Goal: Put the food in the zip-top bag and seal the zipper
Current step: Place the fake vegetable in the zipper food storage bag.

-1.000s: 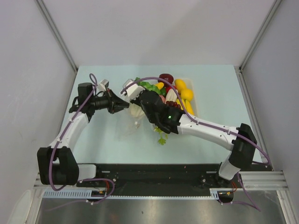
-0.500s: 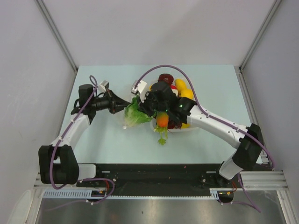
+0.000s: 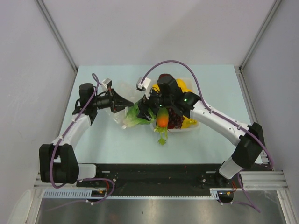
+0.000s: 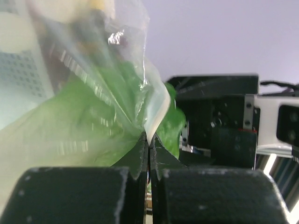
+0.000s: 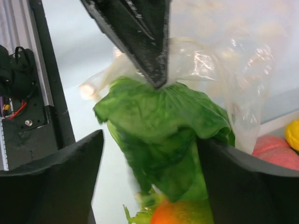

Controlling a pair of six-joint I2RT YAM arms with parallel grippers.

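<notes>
Lettuce head point(image 5: 163, 126) is light with soft plastic leaves, so I'd judge it crumples easily and is best gripped across the bulk. It hangs partly inside the zip-top bag point(image 4: 93, 70) — thin, slippery film. My left claw point(image 4: 148, 140) is clamped on the bag's edge; my right claw point(image 5: 149, 158) is open, jaws flanking the lettuce.

Left arm point(image 3: 74, 127) angles forward and inward, left hand point(image 3: 126, 103) pinched tight, fingers meeting; right arm point(image 3: 219, 123) stretches leftward, right hand point(image 3: 148, 107) spread, fingers well apart.
</notes>
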